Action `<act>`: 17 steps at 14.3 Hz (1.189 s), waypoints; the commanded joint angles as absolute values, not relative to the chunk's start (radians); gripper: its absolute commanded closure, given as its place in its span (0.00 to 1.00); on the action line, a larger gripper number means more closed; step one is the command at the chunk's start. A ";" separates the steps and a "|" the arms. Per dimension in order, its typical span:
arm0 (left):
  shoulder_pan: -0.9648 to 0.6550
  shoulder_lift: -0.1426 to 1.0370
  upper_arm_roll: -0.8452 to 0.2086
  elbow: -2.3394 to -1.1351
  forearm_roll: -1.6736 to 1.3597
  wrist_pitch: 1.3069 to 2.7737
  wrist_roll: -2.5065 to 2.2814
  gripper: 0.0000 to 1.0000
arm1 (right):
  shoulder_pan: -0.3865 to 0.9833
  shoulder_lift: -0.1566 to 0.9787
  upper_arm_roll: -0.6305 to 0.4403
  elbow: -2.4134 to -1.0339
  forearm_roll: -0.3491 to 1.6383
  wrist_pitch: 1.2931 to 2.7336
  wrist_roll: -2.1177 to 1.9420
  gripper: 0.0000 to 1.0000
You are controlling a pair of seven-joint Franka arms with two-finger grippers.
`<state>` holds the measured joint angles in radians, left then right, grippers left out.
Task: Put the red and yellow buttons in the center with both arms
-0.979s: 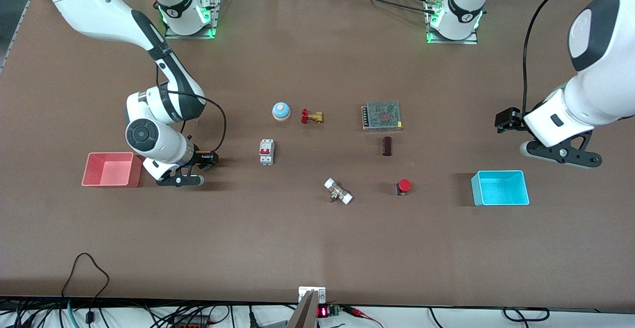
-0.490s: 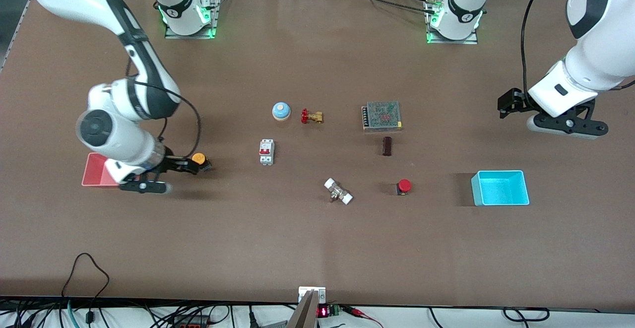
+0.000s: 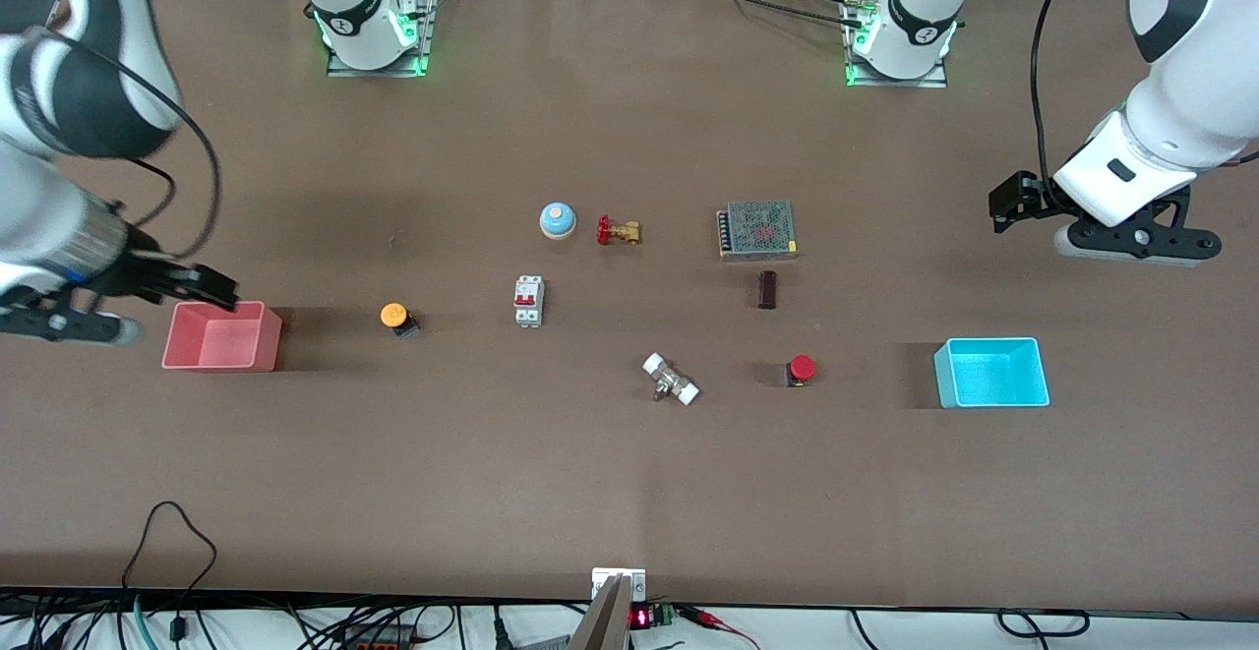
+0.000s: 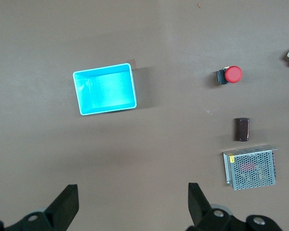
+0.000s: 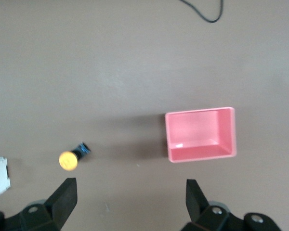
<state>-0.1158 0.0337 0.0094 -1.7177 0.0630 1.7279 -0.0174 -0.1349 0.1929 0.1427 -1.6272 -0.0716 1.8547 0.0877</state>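
The yellow button [image 3: 395,317] lies free on the brown tabletop [image 3: 590,473], between the pink bin and a circuit breaker. It also shows in the right wrist view [image 5: 68,160]. The red button [image 3: 801,369] sits between a white-ended fitting and the cyan bin, and shows in the left wrist view [image 4: 232,74]. My right gripper [image 3: 202,286] is open and empty, raised over the pink bin's corner; in its wrist view [image 5: 130,185] the jaws stand wide apart. My left gripper [image 3: 1008,206] is open and empty, raised over bare table toward the left arm's end [image 4: 132,190].
A pink bin [image 3: 218,363] stands at the right arm's end and a cyan bin [image 3: 993,399] at the left arm's end. Mid-table are a blue bell [image 3: 558,220], brass valve [image 3: 618,231], circuit breaker [image 3: 528,301], mesh power supply [image 3: 756,229], dark block [image 3: 767,289] and fitting [image 3: 671,379].
My right gripper let go of the yellow button, left it on the table and rose away toward the right arm's end, to over the pink bin's corner. My left gripper lifted slightly.
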 commanded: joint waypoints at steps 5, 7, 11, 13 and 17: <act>0.014 0.029 0.002 -1.701 0.022 1.707 0.092 0.00 | -0.135 0.078 0.127 -1.635 -0.049 1.704 0.055 0.00; 0.038 0.034 0.008 -1.698 0.021 1.709 0.110 0.00 | -0.132 0.081 0.130 -1.626 -0.025 1.704 0.052 0.00; 0.051 0.035 0.002 -1.698 0.023 1.703 0.091 0.00 | -0.100 0.089 0.135 -1.626 -0.005 1.706 0.061 0.00; 0.051 0.034 -0.003 -1.697 0.021 1.703 0.089 0.00 | -0.094 0.089 0.135 -1.628 0.029 1.706 0.063 0.00; 0.046 0.028 -0.008 -1.694 0.021 1.683 0.077 0.00 | -0.101 0.087 0.132 -1.628 0.031 1.686 0.057 0.00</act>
